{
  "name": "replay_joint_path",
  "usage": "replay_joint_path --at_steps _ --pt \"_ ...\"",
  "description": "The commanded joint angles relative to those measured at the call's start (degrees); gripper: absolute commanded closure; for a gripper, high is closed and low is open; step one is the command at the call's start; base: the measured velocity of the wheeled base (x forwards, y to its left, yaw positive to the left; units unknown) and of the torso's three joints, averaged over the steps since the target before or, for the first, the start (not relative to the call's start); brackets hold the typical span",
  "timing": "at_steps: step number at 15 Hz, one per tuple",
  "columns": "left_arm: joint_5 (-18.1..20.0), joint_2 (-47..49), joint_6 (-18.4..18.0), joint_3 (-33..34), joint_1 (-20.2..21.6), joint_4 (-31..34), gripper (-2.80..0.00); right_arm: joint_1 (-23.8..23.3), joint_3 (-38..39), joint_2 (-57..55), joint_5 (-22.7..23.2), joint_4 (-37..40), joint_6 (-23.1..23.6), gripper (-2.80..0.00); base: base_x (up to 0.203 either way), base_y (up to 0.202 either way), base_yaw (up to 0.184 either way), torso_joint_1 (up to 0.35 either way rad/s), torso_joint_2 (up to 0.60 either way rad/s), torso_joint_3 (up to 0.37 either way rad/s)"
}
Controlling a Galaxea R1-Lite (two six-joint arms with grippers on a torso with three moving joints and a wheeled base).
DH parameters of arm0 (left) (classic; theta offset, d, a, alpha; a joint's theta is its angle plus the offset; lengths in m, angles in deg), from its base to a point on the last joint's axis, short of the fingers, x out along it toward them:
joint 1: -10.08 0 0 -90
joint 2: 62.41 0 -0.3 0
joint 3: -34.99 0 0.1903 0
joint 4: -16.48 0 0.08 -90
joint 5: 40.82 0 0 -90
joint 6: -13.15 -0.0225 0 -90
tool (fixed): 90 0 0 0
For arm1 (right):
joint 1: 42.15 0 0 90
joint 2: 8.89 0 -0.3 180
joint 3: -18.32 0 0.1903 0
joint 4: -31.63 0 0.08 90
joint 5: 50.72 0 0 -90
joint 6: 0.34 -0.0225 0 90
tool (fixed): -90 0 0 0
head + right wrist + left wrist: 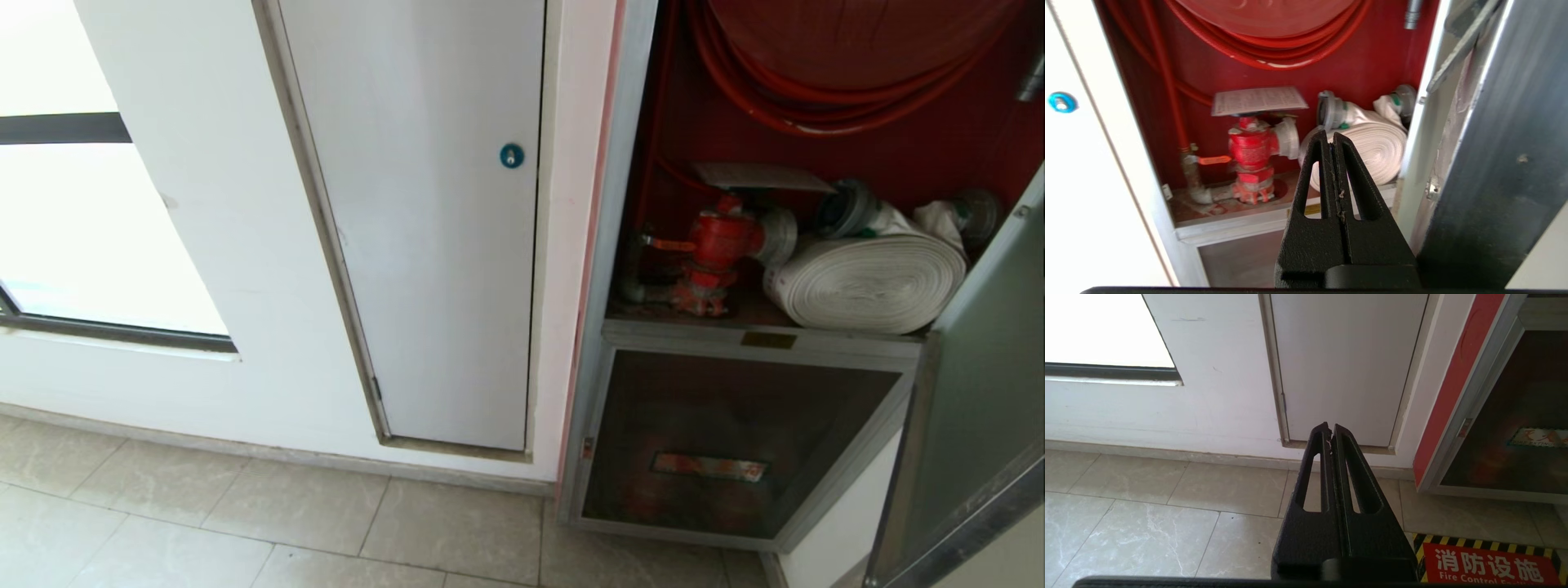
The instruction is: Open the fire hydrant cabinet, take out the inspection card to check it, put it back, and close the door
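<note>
You have the inspection card (pixel 1258 100) lying flat on top of the red valve (pixel 1252 157), inside the fire hydrant cabinet (pixel 620 204). Nothing is holding it. In the head view the same card (pixel 759 176) shows as a pale sheet just above the valve (pixel 712 253), tilted slightly.

To the right of the valve you see the white rolled hose (pixel 869 282), lying on its side on the cabinet's floor, its metal coupling (pixel 849 208) behind it. Above both hangs the red hose reel (pixel 849 57), with loops of red hose drooping below it.

The door (pixel 971 408) stands swung open on the right side of the cabinet, its grey frame edge filling the near side of the right wrist view (pixel 1490 163).

Your right gripper (pixel 1333 141) sits in front of the open cabinet, pointed in towards the rolled hose, its fingers pressed together with nothing between them. It touches neither the card nor the valve.

Below the open compartment is a smaller dark glass panel (pixel 735 441) with a red label (pixel 709 466).

Your left gripper (pixel 1329 430) is off to the left, low over the tiled floor (pixel 1147 522), fingers together and empty, facing the plain white panel (pixel 424 229) with its blue lock (pixel 511 155).
</note>
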Motion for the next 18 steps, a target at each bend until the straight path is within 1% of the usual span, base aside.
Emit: replay_joint_path --at_steps 1,15,18 --pt "0.0 0.05 -0.03 0.0 0.0 0.0 0.0 -1.23 0.06 -0.13 -0.33 -0.38 0.13 0.0 0.0 0.0 0.0 0.0 0.0 0.0" --pt "0.0 0.05 -0.03 0.0 0.0 0.0 0.0 -1.69 1.49 1.19 -0.24 -0.47 -0.04 0.0 0.0 0.0 0.0 0.0 0.0 0.0" --pt "0.0 0.05 -0.03 0.0 0.0 0.0 0.0 -2.83 1.66 1.61 -0.24 -0.47 -0.04 0.0 0.0 0.0 0.0 0.0 0.0 0.0"
